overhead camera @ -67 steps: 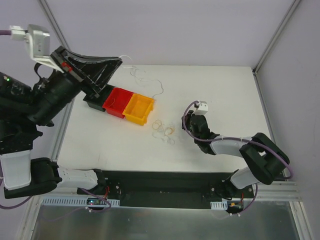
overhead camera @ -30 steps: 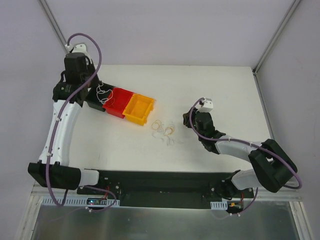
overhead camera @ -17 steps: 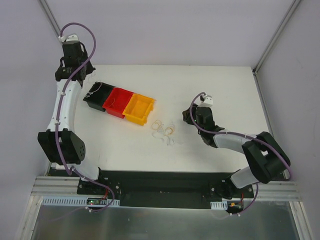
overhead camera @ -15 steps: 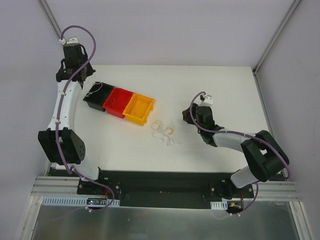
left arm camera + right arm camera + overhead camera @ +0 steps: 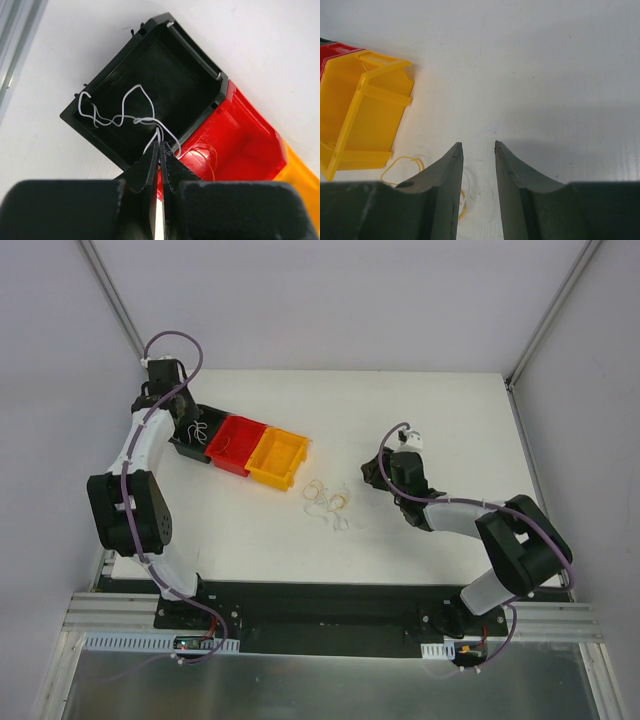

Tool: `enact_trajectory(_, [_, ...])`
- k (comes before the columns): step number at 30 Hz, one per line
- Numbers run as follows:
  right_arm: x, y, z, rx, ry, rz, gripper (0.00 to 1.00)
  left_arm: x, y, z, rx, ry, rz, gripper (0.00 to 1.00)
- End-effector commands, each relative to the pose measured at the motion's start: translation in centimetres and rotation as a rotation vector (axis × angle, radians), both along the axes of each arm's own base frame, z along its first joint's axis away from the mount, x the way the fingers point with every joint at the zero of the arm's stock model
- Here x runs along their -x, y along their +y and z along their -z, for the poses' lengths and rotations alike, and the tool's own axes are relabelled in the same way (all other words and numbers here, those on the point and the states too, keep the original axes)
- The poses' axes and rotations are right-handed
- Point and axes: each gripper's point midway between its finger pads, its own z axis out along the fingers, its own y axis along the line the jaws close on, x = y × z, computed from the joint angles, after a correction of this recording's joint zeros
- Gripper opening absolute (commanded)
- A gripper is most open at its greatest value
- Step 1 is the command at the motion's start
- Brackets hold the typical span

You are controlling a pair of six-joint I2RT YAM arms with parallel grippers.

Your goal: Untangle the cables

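Observation:
My left gripper (image 5: 160, 144) is shut on a thin white wire (image 5: 120, 117), whose curly loops lie inside the black bin (image 5: 195, 55). In the top view this gripper (image 5: 186, 422) hangs over that bin (image 5: 186, 447). A thin orange wire (image 5: 209, 154) lies in the red bin (image 5: 250, 145). The cables left on the table are a small tangle of orange-tan and whitish loops (image 5: 328, 500) in front of the yellow bin (image 5: 277, 457). My right gripper (image 5: 477, 145) is open and empty, just right of the tangle (image 5: 402, 162), and it also shows in the top view (image 5: 374, 473).
The black, red (image 5: 237, 443) and yellow bins stand in a row at the table's left back. The yellow bin (image 5: 360, 110) looks empty. The table's left edge and a metal frame post (image 5: 110, 290) are close to my left arm.
My left arm has come down from high over the table's left side and brought the white wire into the black bin. My right arm has barely shifted.

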Motion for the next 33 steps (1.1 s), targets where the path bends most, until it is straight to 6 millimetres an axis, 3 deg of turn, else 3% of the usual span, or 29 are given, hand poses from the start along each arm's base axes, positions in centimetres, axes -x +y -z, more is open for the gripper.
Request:
enact_trajectory(1, [-1.6, 1.1, -2.6, -0.062, -0.068, -0.002, 0.35, -0.9, 0.6, 0.7, 0.029, -0.021, -0.014, 0.00])
enact_trajectory(2, [-1.7, 1.1, -2.5, -0.061, -0.065, -0.004, 0.35, -1.0, 0.7, 0.9, 0.033, -0.017, -0.013, 0.00])
enact_trajectory(4, [-1.7, 1.5, -2.3, -0.063, -0.060, -0.015, 0.35, -0.8, 1.0, 0.4, 0.043, -0.029, -0.029, 0.21])
enact_trajectory(8, [-2.0, 1.9, -2.4, -0.068, -0.059, -0.027, 0.35, 0.8, 1.0, -2.1, 0.058, -0.087, -0.070, 0.51])
enact_trajectory(9, [-2.0, 2.0, -2.4, -0.072, -0.057, -0.030, 0.35, 1.3, 0.7, -2.9, 0.068, -0.105, -0.070, 0.55])
enact_trajectory(15, [-1.9, 2.5, -1.9, -0.073, -0.041, -0.052, 0.35, 4.7, -1.2, -6.0, 0.168, -0.197, -0.071, 0.66])
enact_trajectory(19, [-1.3, 2.8, -2.2, -0.037, -0.057, -0.084, 0.35, 6.0, -2.7, -6.3, 0.207, -0.260, -0.012, 0.62])
enact_trajectory(22, [-0.1, 3.6, -2.2, 0.018, -0.073, -0.143, 0.39, 6.0, -6.6, -5.5, 0.223, -0.277, 0.199, 0.59])
enact_trajectory(24, [0.8, 4.3, -1.9, 0.052, -0.075, -0.180, 0.44, 6.3, -10.3, -4.3, 0.250, -0.240, 0.355, 0.56])
enact_trajectory(26, [1.7, 4.9, -1.4, 0.066, -0.064, -0.212, 0.50, 6.9, -15.3, -4.1, 0.341, -0.208, 0.523, 0.54])
enact_trajectory(28, [2.2, 5.3, -1.2, 0.071, -0.055, -0.227, 0.54, 7.7, -18.8, -4.0, 0.363, -0.190, 0.642, 0.53])
enact_trajectory(33, [3.1, 5.6, -0.7, 0.085, -0.022, -0.242, 0.62, 10.6, -25.0, -3.3, 0.434, -0.128, 0.847, 0.53])
